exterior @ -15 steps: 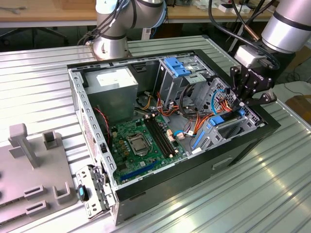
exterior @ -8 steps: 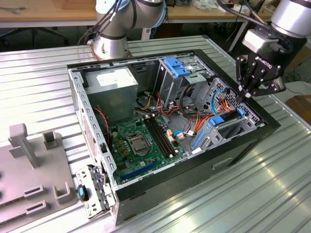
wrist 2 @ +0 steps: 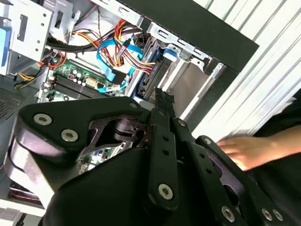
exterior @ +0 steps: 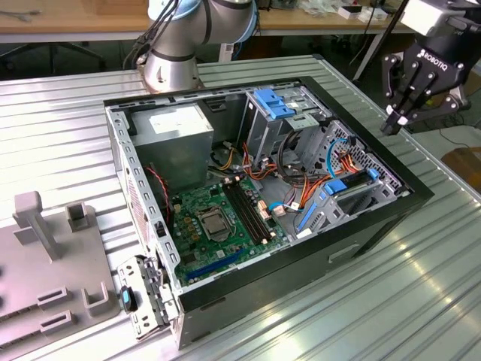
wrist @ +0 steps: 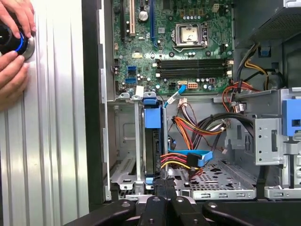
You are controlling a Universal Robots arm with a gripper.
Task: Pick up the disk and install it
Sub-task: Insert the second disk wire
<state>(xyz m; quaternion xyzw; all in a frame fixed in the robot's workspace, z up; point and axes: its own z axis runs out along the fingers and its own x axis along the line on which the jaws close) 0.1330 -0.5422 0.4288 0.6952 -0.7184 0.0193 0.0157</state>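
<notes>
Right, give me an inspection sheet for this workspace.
Surface: ribbed silver metal table carrying an open black computer case.
Job's things: blue-bracketed grey hard drive stands edge-on in the case's bay.
Clutter: grey plastic fixture blocks at the exterior view's left.
Tool: black fingered tool shut, empty, by the case's bay side.
Cables: red, orange and blue wire bundles inside the case.
Surroundings: a person's hand by a black knob; wooden bench behind.

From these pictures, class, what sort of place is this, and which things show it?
Probably a robotics lab or workshop. An open computer case lies on a ribbed metal table, a robot arm stands behind it, and a black claw hangs above the case's edge. A wooden bench runs along the back.
</notes>
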